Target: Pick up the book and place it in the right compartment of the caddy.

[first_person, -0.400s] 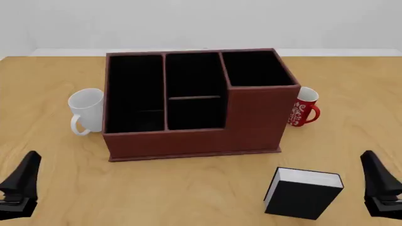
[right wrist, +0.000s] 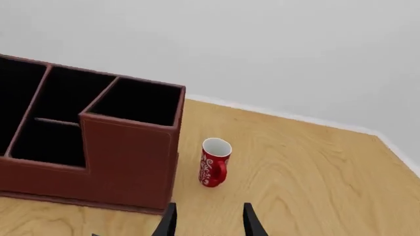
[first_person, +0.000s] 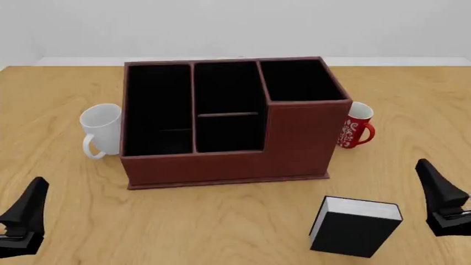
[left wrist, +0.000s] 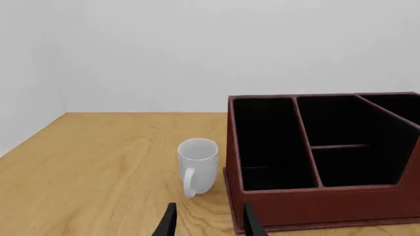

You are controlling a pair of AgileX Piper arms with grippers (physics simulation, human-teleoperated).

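Note:
The black book [first_person: 356,226] with white page edges stands on the table near the front right, apart from the caddy. The reddish-brown caddy [first_person: 220,163] sits mid-table; its tall-walled right compartment [first_person: 298,80] holds nothing. My right gripper [first_person: 428,175] is open and empty, just right of the book and not touching it. In the right wrist view its fingers [right wrist: 169,221] point past the caddy's front right corner [right wrist: 131,162]. My left gripper [first_person: 35,193] is open and empty at the front left. In the left wrist view it [left wrist: 210,226] faces the caddy [left wrist: 328,206].
A white mug [first_person: 101,131] stands against the caddy's left side and also shows in the left wrist view [left wrist: 196,164]. A red patterned mug [first_person: 356,125] stands just right of the caddy and shows in the right wrist view [right wrist: 215,162]. A white wall runs behind the table.

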